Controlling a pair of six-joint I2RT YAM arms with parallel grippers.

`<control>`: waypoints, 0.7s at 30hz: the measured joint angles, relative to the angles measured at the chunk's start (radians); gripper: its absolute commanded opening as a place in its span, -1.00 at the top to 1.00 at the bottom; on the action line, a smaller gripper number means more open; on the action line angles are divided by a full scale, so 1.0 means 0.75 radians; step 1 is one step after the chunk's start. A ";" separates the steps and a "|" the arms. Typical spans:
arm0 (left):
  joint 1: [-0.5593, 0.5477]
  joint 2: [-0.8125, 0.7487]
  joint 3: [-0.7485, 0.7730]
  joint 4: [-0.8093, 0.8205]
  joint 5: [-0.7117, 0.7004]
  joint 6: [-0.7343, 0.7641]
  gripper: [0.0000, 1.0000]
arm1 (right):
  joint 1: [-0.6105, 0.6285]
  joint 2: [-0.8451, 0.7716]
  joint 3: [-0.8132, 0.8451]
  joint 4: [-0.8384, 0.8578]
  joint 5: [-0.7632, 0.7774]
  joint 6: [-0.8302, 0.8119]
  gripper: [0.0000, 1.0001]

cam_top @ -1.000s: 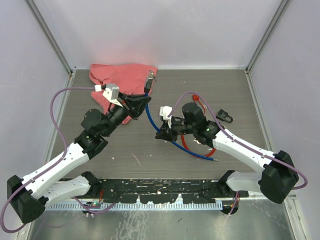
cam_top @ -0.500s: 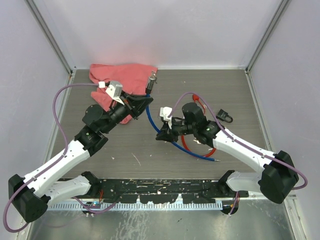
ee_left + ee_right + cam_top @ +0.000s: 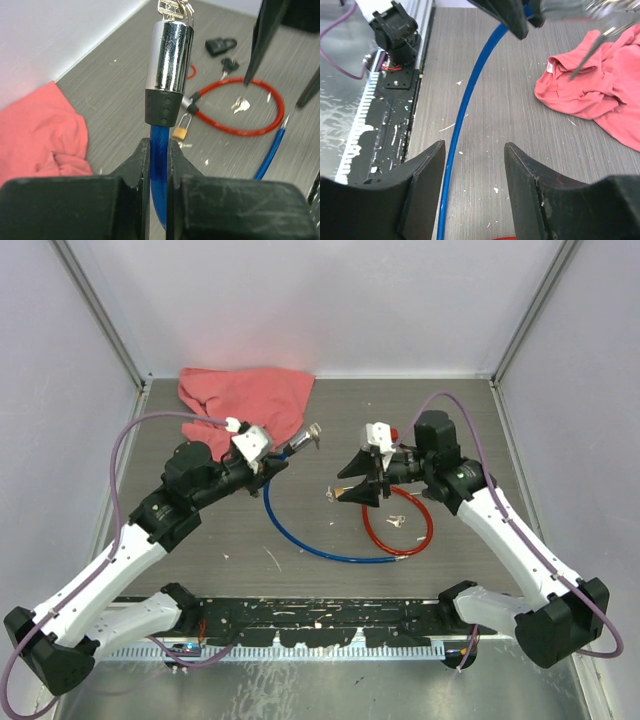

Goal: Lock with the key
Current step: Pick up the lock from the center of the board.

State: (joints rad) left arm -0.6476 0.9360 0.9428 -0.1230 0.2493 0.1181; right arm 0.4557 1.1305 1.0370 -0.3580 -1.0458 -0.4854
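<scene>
My left gripper [image 3: 158, 145] [image 3: 285, 452] is shut on the blue cable [image 3: 159, 165] just below its black collar. It holds the chrome lock head [image 3: 170, 42] [image 3: 303, 439] up off the table. A key [image 3: 172, 7] sticks in the head's far end, with more keys hanging from it. The rest of the blue cable [image 3: 300, 540] [image 3: 465, 110] loops over the table. To the right of the head, my right gripper [image 3: 352, 480] [image 3: 475, 147] stands open with nothing between its fingers [image 3: 260, 45].
A red cable loop [image 3: 398, 530] [image 3: 240, 131] lies under the right arm with loose keys [image 3: 397, 521] inside it. A small brass padlock [image 3: 181, 131] and a black padlock [image 3: 220, 46] lie on the table. A pink cloth [image 3: 245, 395] is at the back left.
My right gripper has opened, risen and drawn back to the right. The left arm has lowered the lock head, and the blue cable has shifted with it.
</scene>
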 measured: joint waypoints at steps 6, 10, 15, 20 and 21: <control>0.000 -0.087 -0.046 -0.181 0.092 0.320 1.00 | -0.146 -0.007 0.047 0.017 -0.227 0.151 -0.13; 0.000 -0.128 -0.100 -0.261 0.148 0.455 1.00 | -0.205 -0.005 -0.033 0.405 -0.268 0.652 -0.08; 0.000 -0.131 -0.112 -0.320 0.187 0.525 1.00 | -0.216 0.074 -0.102 0.738 -0.257 1.192 0.01; -0.002 -0.121 -0.113 -0.323 0.229 0.533 1.00 | -0.175 0.116 -0.099 0.712 -0.179 1.330 0.06; -0.004 -0.114 -0.113 -0.323 0.233 0.533 1.00 | -0.157 0.118 -0.093 0.690 -0.163 1.335 0.07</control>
State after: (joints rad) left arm -0.6502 0.8505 0.8581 -0.3656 0.4244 0.5179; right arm 0.3378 1.2190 0.9672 0.1596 -1.1679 0.5156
